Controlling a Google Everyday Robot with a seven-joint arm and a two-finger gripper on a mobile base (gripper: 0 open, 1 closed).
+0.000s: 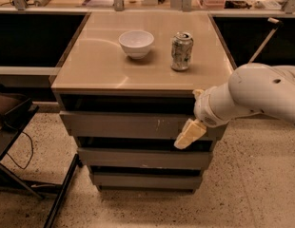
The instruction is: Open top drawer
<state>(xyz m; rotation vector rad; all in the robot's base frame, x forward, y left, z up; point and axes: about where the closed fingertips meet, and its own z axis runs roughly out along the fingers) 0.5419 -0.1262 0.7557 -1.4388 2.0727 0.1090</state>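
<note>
Tan worktop carries white bowl and can; gripper at top drawer right end, jaws spread wide, speckled floor below.

No legible text or label anywhere, not even on the can, just right of centre. Gripper at near right, before the right end of the top drawer.

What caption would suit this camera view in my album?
Robot pincer hangs at the right end of the top drawer, below a bowl and a can on the cabinet top.
</note>
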